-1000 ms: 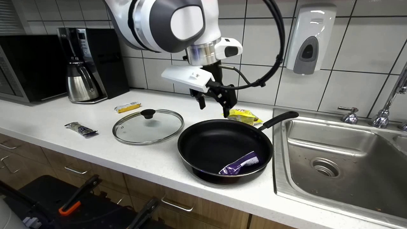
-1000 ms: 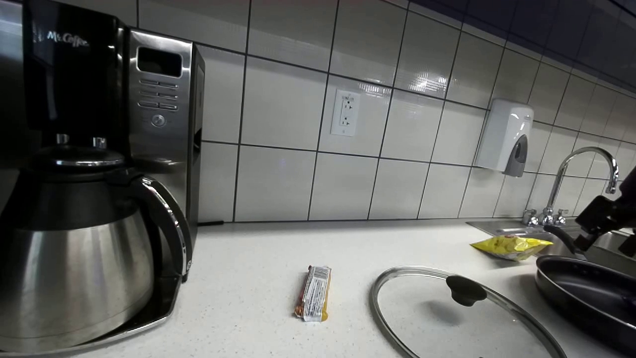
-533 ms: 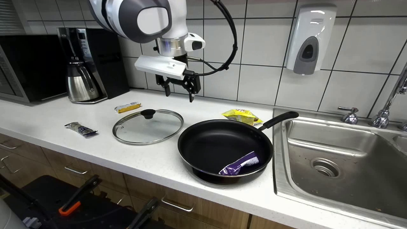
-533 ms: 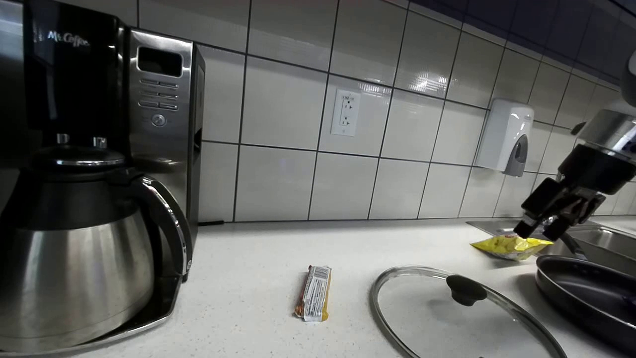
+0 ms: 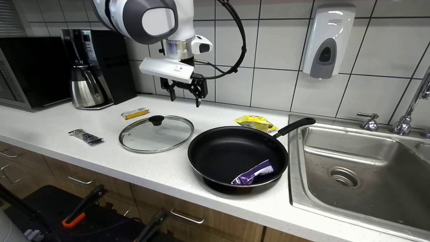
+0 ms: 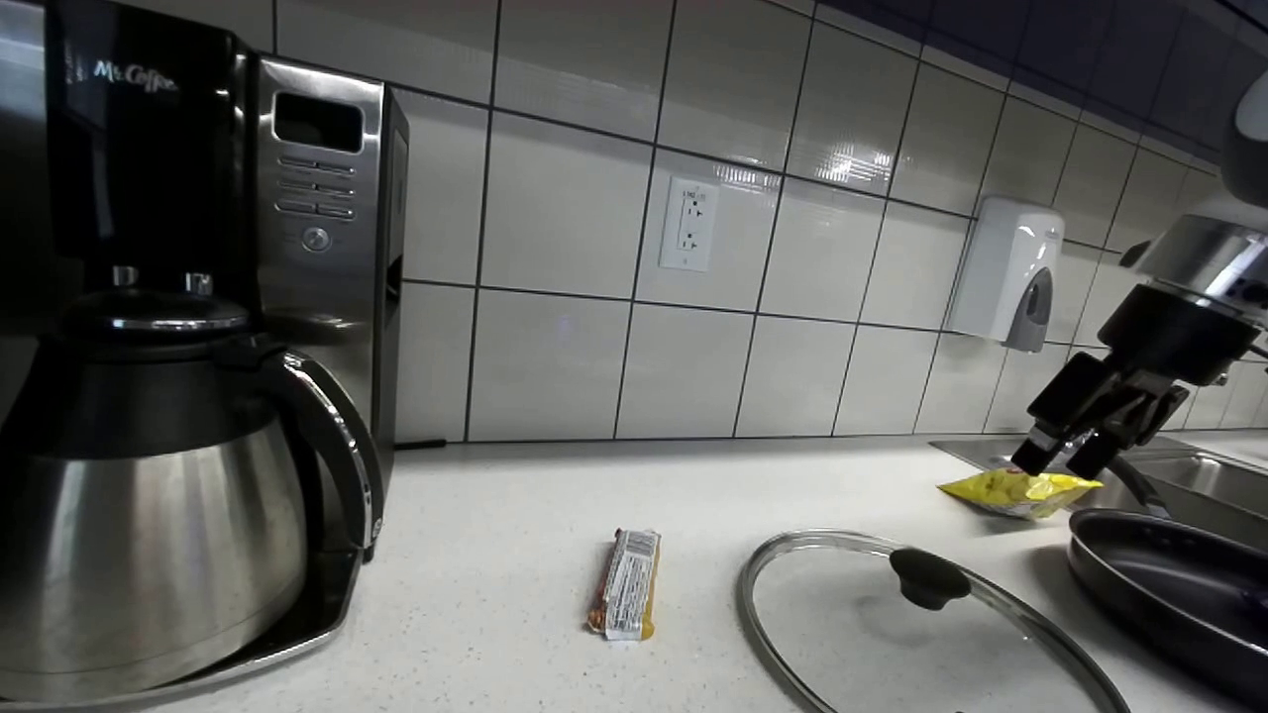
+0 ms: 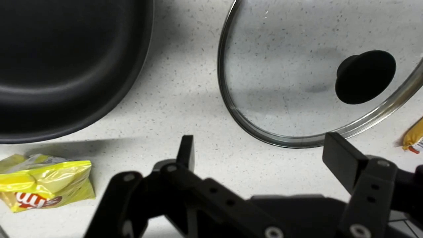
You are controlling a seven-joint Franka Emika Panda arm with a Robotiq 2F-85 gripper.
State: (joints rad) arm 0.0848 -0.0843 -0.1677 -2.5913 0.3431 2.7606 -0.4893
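lid [image 5: 156, 136] lies near the pan [image 5: 218, 156] on the counter [image 5: 134, 166], above which the gripper [image 5: 185, 103] hangs, jaws wide apart.

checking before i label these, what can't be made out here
Lid: wrist view, cut by top and right edges.
Pan: in an exterior view, cut by right edge.
Chip bag: in an exterior view, lower part behind the pan.
Purple packet: in an exterior view, print too small.

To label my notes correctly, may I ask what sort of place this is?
Most likely a kitchen, perhaps an office one: a sink set in a counter, a coffee maker and a wall-mounted soap dispenser show it.
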